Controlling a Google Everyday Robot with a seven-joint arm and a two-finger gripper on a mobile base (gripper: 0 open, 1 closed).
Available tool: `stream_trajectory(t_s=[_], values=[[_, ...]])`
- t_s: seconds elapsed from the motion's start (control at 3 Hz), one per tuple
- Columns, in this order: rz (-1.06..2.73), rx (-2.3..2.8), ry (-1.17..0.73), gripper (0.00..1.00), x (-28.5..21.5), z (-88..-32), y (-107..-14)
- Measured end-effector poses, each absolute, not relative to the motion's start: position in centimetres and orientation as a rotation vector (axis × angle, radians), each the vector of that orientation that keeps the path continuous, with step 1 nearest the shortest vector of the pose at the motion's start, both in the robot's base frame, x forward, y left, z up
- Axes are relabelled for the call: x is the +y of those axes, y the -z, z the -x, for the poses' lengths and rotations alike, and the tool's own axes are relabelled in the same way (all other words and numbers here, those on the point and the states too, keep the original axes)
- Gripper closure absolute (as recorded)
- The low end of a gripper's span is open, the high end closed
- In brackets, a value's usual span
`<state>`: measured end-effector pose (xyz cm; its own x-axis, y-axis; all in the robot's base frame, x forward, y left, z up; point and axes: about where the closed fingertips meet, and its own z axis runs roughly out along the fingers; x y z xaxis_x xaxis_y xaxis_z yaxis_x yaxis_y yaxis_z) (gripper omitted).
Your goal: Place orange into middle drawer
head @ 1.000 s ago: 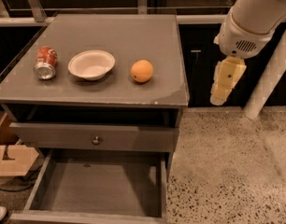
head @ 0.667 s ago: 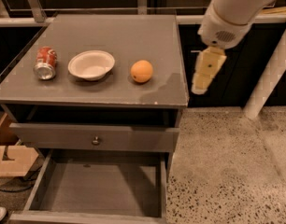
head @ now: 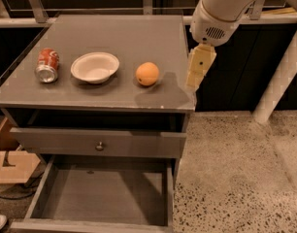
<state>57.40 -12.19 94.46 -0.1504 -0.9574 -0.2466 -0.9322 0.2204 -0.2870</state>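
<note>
The orange [head: 147, 74] sits on the grey cabinet top [head: 119, 38], right of centre near the front edge. My gripper [head: 195, 77] hangs from the white arm at the cabinet's right edge. It is a little right of the orange, higher up and apart from it, and holds nothing. The middle drawer [head: 105, 195] is pulled out below, wide and shallow, and its plain grey floor is empty.
A white bowl [head: 95, 67] and a red soda can [head: 46, 65] on its side lie left of the orange. A shut drawer with a round knob [head: 100, 145] is above the open one. A cardboard box [head: 8, 164] stands on the floor at left. A white post [head: 279, 81] is at right.
My gripper and arm have moved left, from beside the cabinet to its right edge, closer to the orange. The orange, bowl, can and drawers have not moved.
</note>
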Motion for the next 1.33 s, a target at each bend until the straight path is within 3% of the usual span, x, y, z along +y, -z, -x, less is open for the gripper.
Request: stream_trajectory(t_s=[0.67,1.33], values=[[1.817,2.058,0.012,0.0,-5.5,-64.0,-91.2],[1.833,2.063,-0.029,0.0,-4.5,-64.1,-89.9]])
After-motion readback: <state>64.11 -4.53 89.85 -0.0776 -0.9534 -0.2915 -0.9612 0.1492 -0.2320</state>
